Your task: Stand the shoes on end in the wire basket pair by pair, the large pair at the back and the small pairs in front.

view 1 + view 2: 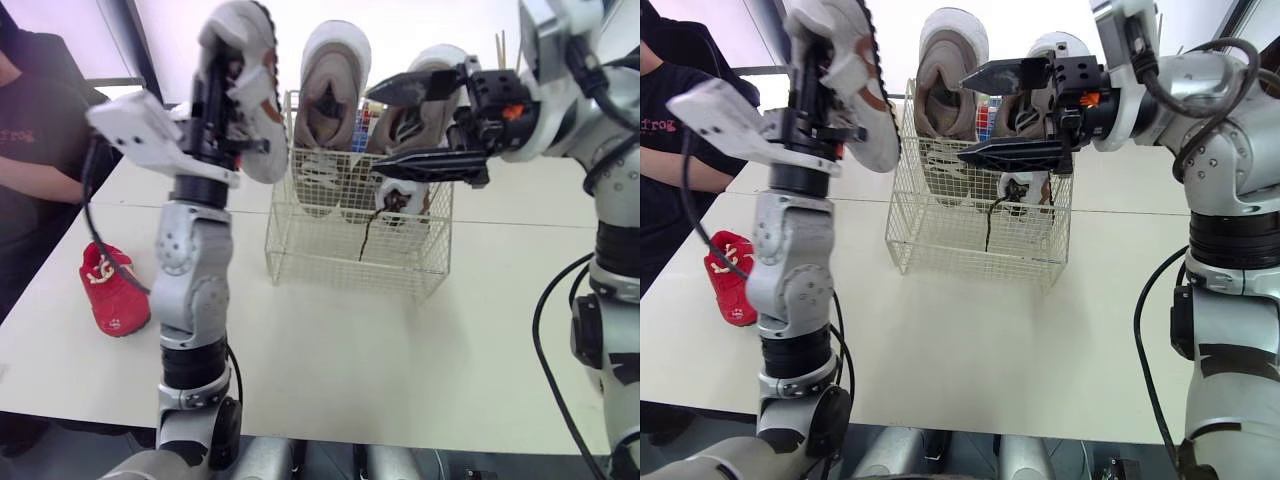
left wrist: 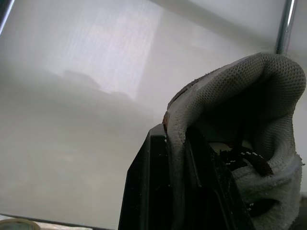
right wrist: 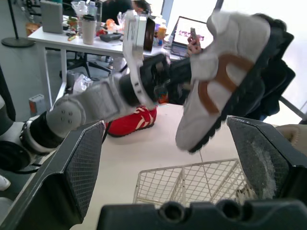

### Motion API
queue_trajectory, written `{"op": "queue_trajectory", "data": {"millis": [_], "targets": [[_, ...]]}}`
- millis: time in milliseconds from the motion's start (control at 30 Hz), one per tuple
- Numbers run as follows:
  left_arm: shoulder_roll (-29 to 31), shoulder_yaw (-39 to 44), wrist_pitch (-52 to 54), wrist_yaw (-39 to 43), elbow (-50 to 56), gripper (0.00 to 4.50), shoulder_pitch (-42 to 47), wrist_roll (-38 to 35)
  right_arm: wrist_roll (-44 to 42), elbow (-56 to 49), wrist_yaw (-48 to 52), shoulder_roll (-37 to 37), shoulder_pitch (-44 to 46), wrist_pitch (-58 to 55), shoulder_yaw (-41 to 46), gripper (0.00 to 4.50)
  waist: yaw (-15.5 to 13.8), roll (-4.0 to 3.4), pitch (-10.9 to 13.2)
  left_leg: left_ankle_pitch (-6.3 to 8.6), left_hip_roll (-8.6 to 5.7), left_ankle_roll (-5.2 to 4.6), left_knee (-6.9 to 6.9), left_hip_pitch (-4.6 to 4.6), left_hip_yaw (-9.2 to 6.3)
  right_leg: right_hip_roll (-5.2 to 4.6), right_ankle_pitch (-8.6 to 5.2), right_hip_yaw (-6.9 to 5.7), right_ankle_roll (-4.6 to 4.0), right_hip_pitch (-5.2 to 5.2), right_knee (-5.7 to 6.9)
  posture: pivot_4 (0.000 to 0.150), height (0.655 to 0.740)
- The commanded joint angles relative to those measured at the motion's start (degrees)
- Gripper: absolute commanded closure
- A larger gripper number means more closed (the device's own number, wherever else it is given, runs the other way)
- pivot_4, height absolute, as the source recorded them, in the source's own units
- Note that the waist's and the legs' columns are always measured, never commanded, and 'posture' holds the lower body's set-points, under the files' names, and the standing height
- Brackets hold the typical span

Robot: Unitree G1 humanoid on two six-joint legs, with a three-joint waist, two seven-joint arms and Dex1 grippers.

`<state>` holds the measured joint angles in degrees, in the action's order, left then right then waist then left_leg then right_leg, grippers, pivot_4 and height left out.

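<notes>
Head cam: L gripper (image 1: 216, 62) clamped a white shoe (image 1: 258, 110), raised just left of the wire basket (image 1: 350, 250). R gripper (image 1: 385, 130) gaped wide before two shoes (image 1: 335, 110) stood in the basket.
L wrist: finger (image 2: 148, 191) pinched shoe collar.
R wrist: fingers (image 3: 76, 167) spread apart, white shoe seen between them.

White table (image 1: 400, 340) in front of me. Person in black shirt (image 1: 30, 120) seated on my left. Further back: desk (image 3: 62, 44), open laptop (image 3: 184, 29), lidded cup (image 3: 88, 28).

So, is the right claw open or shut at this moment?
Open. The right claw has its two black fingers spread wide apart near the top of the wire basket, and nothing is gripped between them.
</notes>
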<state>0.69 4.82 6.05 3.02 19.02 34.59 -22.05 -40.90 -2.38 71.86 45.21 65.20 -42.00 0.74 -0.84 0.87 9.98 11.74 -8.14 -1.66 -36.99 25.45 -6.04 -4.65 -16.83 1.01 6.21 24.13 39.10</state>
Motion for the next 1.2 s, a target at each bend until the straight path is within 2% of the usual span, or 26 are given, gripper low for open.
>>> {"op": "queue_trajectory", "data": {"millis": [33,500,1200], "targets": [[-1.1,-2.44,-5.64,1.52,-1.21,4.47,-0.67,3.64,-1.0,-2.3,-0.94,1.24,0.59,-0.88,2.59,0.0,0.09,0.0,0.0,0.0,0.0,0.0,0.01,0.0,0.0,0.0,0.0,0.01,0.0,0.01,0.0,0.15,0.74],[-6.62,-6.82,-27.59,4.33,-19.87,4.47,0.37,13.51,-1.95,-3.91,-1.95,2.65,0.42,-4.27,3.4,0.0,-0.16,0.0,0.0,0.05,0.0,-0.07,-0.01,0.0,0.0,-0.02,0.0,-0.01,0.0,-0.02,-0.02,0.15,0.74],[-9.13,-8.76,-46.77,3.36,-38.76,4.47,1.25,22.36,-2.41,-5.06,-2.27,4.01,1.23,-6.29,3.37,0.0,-0.29,-0.09,-0.1,0.1,0.0,-0.14,-0.02,-0.02,0.0,-0.02,0.0,-0.02,0.01,-0.05,-0.03,0.15,0.74]]}}
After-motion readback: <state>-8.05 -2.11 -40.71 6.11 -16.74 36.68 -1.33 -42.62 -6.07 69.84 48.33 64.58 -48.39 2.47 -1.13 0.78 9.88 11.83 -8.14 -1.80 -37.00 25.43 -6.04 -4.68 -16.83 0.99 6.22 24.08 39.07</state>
